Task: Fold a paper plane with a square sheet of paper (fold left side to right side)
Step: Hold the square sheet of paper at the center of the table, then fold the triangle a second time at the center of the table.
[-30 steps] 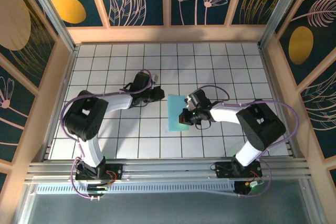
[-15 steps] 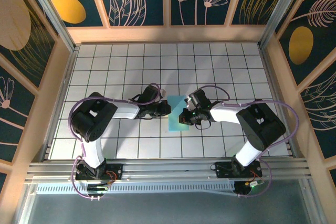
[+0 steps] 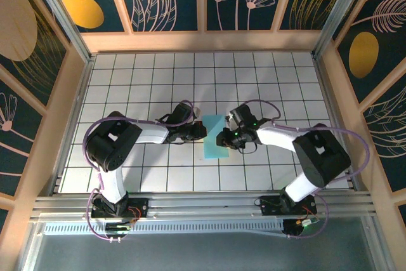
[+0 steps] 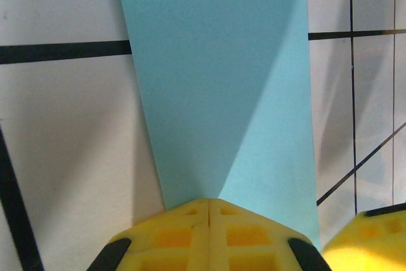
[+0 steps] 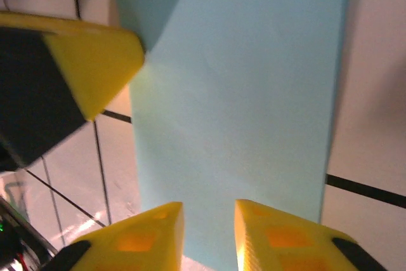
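- Lying flat near the middle of the white gridded table (image 3: pixel 152 80), the square sheet of paper (image 3: pixel 213 149) shows as a narrow light-blue rectangle, its long sides running away from the arm bases.
- From the overhead view, the left gripper (image 3: pixel 202 131) reaches in at the sheet's left long edge and the right gripper (image 3: pixel 222 139) at its right long edge, so the two face each other across the paper.
- On the left wrist camera, the left gripper (image 4: pixel 209 202) has its yellow fingers pressed together with no gap, their tips at the near edge of the paper (image 4: pixel 222 80). A diagonal shadow crosses the sheet.
- A yellow finger of the right gripper (image 4: pixel 374 239) shows at the lower right corner of that view, just beside the paper.
- On the right wrist camera, the right gripper (image 5: pixel 209 211) has its fingers slightly apart, with blue paper (image 5: pixel 241 112) visible flat in the gap.
- The left gripper's yellow and black finger (image 5: pixel 82 61) sits at the sheet's far edge there.
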